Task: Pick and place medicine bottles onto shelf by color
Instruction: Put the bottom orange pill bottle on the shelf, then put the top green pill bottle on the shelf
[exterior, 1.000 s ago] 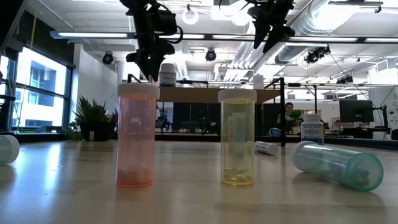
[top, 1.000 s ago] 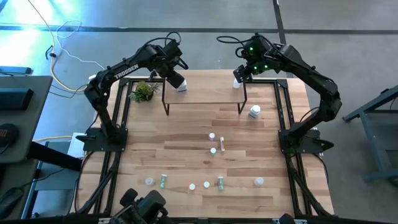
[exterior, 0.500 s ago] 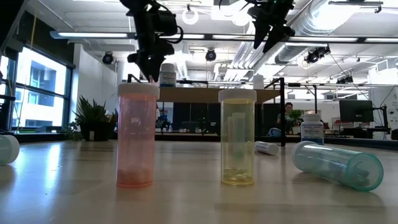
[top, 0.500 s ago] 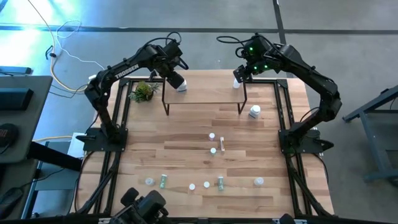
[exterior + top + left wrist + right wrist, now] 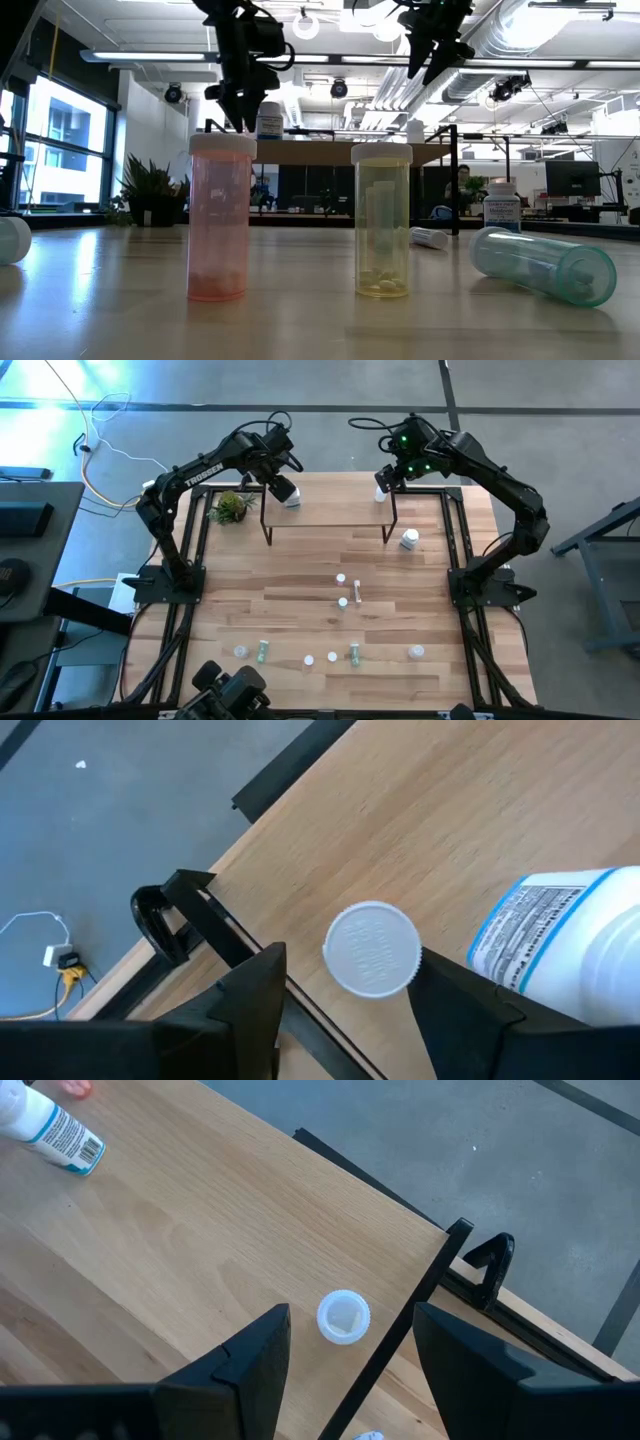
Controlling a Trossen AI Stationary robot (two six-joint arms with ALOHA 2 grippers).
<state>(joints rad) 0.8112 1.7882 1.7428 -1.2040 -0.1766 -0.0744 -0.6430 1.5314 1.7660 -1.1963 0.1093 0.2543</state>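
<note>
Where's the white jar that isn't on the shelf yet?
In the high view, the white jar stands on the table on the right side, just beside the shelf's right front leg.

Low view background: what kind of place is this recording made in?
Likely an open-plan lab or office: exposed ceiling ducts, a monitor on a far desk, a seated person, and tall windows.

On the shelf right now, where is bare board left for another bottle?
The shelf is bare along its middle, between the white bottle under the left hand and the small white-capped bottle below the right hand. Both shelf ends are crowded by those hands.
</note>
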